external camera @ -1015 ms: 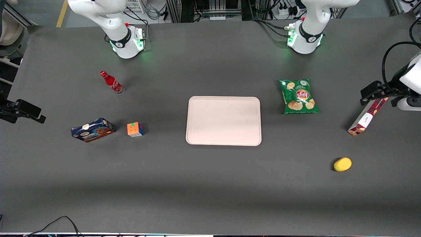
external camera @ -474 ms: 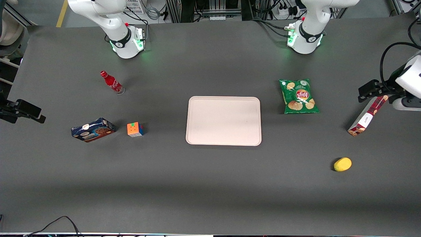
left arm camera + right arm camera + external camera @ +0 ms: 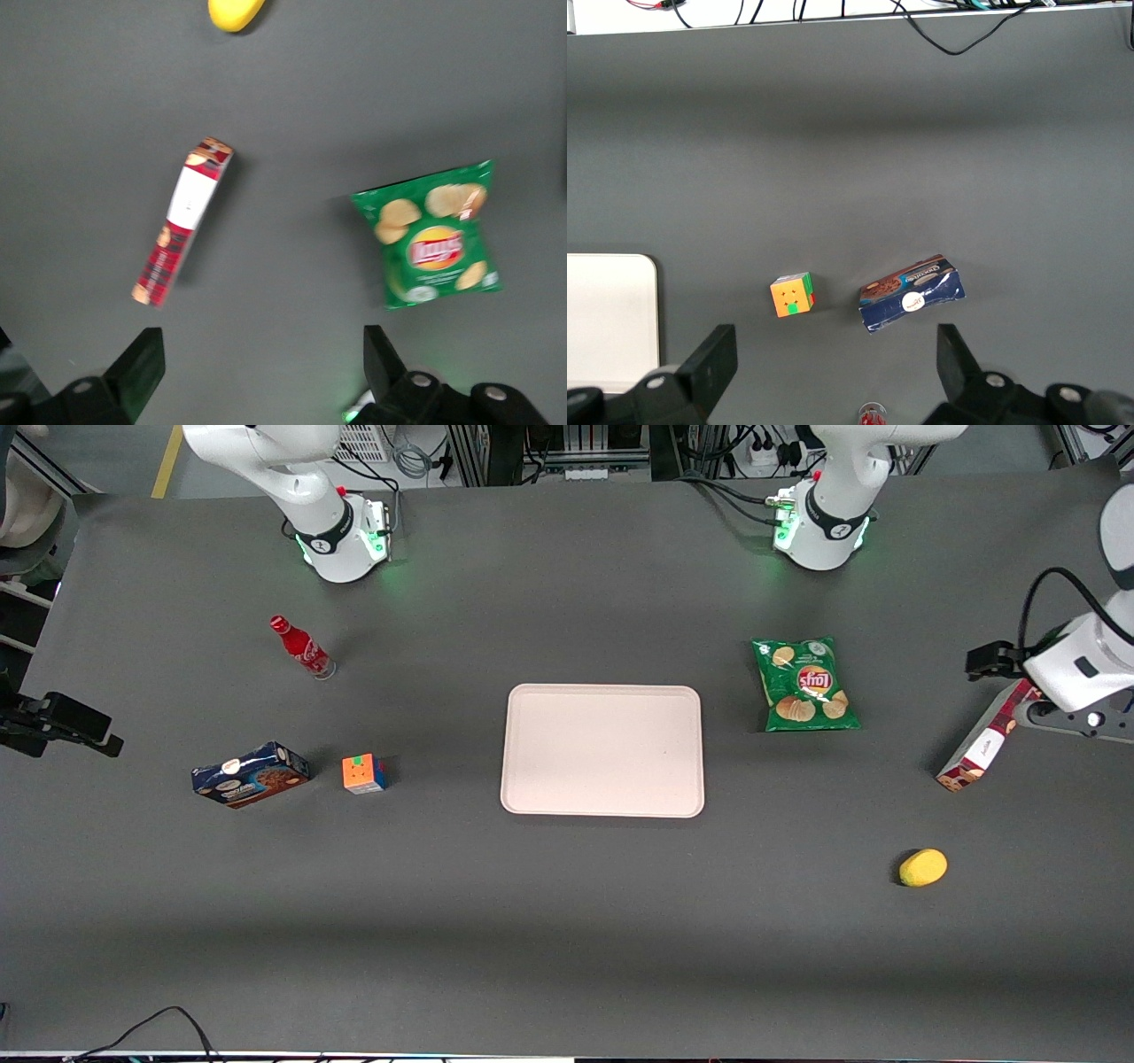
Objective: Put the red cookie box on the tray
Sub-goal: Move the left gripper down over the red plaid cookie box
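The red cookie box (image 3: 983, 744) lies flat on the table toward the working arm's end, plaid with a white middle band (image 3: 182, 221). My left gripper (image 3: 992, 662) hangs in the air above the box's end that is farther from the front camera. Its fingers (image 3: 142, 363) stand wide apart, and only bare table shows between them (image 3: 261, 363). The box lies apart from the fingers, not between them. The cream-pink tray (image 3: 602, 750) sits in the middle of the table with nothing on it.
A green chips bag (image 3: 804, 684) lies between the tray and the red cookie box. A yellow lemon (image 3: 923, 867) sits nearer the front camera than the box. Toward the parked arm's end are a dark blue cookie box (image 3: 250, 774), a colour cube (image 3: 363, 773) and a red bottle (image 3: 302, 647).
The working arm's wrist has swung and shifted slightly above the red cookie box. The box and everything else on the table have stayed put.
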